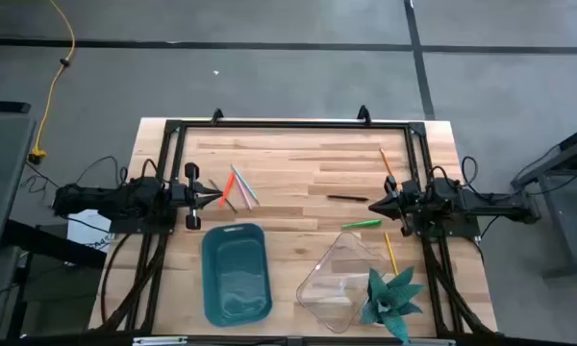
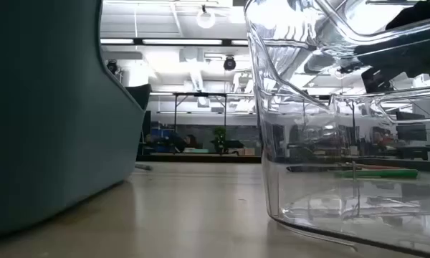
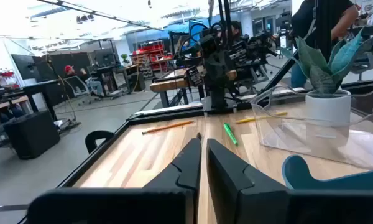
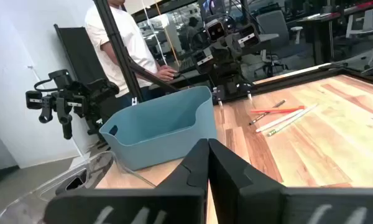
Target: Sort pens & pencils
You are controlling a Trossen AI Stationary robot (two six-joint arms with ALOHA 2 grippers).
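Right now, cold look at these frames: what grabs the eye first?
The blue bin and the clear container at the table's near edge stand out, with a potted plant right of the clear one. Loose sticks lie beyond them: a cluster of pencils and a red-orange pen just ahead of the left hand, and a bright green pen near the right hand.

Table [image 1: 298,163]: light wood planks, smooth matt finish. Blue bin [image 1: 237,273]: opaque matt plastic. Clear container [image 1: 338,279]: transparent glossy plastic. Frame [image 1: 288,124]: black metal.
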